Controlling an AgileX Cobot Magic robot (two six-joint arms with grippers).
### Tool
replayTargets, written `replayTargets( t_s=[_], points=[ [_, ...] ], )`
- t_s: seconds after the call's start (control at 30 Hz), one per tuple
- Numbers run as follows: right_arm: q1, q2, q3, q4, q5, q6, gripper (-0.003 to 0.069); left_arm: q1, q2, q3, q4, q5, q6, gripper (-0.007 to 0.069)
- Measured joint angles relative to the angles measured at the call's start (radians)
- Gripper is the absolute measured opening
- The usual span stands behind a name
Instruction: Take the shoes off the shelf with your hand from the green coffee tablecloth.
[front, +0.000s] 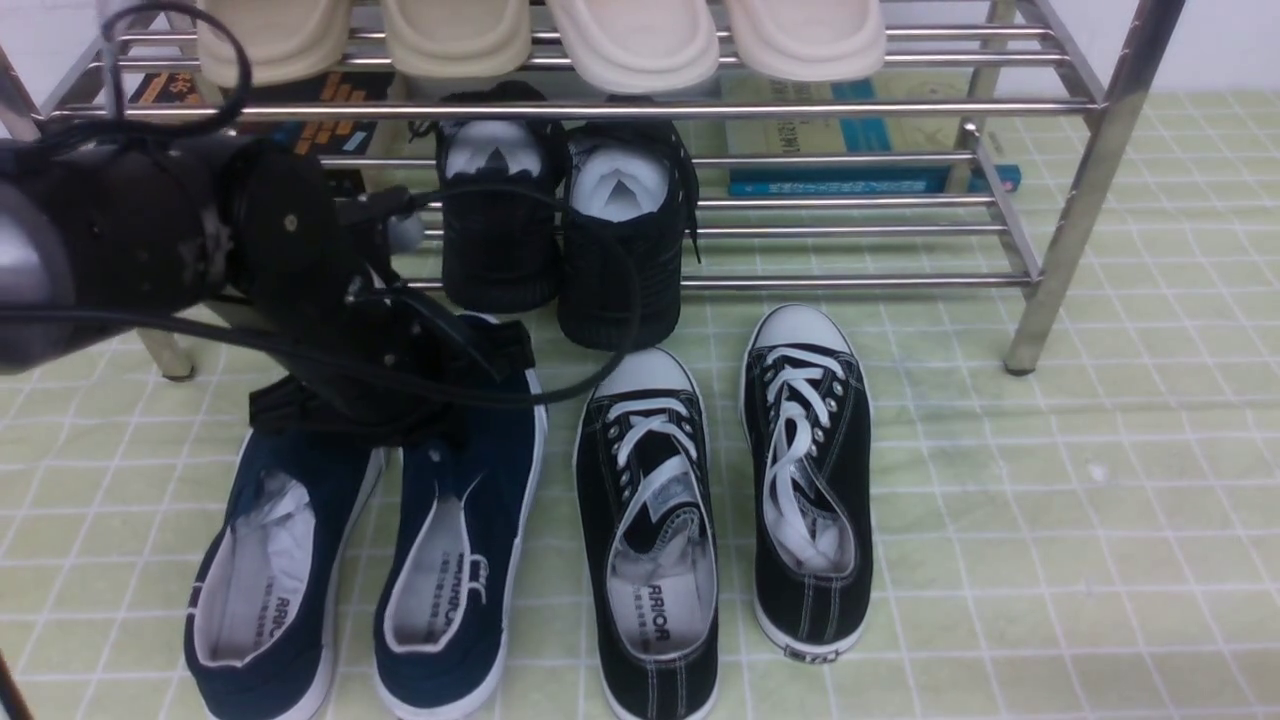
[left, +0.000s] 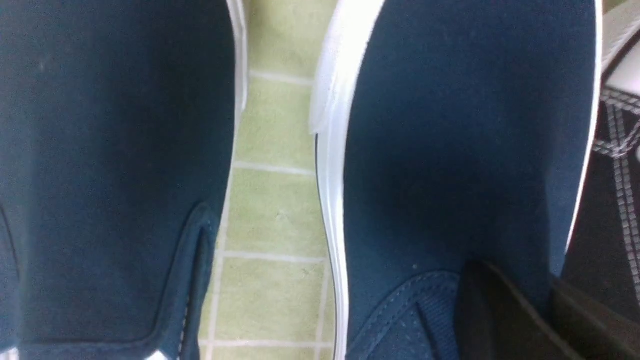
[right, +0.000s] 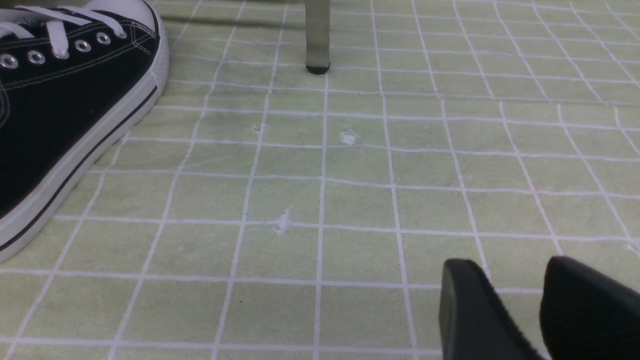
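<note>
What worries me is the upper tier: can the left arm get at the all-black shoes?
Probably yes, from the front: the all-black shoes jut past the lower front bar of the shelf and the left pincer is close. From above, the upper tier blocks.
</note>
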Motion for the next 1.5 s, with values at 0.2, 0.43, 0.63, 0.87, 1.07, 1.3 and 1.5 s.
replayTargets(
  t_s=[0.2,0.43,0.63,0.87,1.07,1.3,1.5],
  points=[
    [0.0,0.0,0.0,0.0,0.0,0.0,0.0237,0.0,0.044,0.0,0.005,-0.002,0.0,0.0027],
    [0.0,0.0,0.0,0.0,0.0,0.0,0.0237,0.0,0.064,0.0,0.064,-0.004,-0.038,0.0037],
    [0.0,0.0,0.0,0.0,0.0,0.0,0.0237,0.0,0.064,0.0,0.113,-0.004,-0.075,0.0135],
    [0.0,0.0,0.0,0.001,0.0,0.0,0.0237,0.0,0.026,-0.012,0.124,-0.002,-0.058,0.037],
    [0.0,0.0,0.0,0.001,0.0,0.0,0.0237,0.0,-0.145,-0.039,0.12,0.074,0.026,0.0384],
    [0.0,0.0,0.0,0.001,0.0,0.0,0.0237,0.0,-0.459,-0.038,0.12,0.317,0.228,0.0081],
    [0.0,0.0,0.0,0.001,0.0,0.0,0.0237,0.0,-0.815,0.092,0.083,0.359,0.281,0.0001]
  ],
)
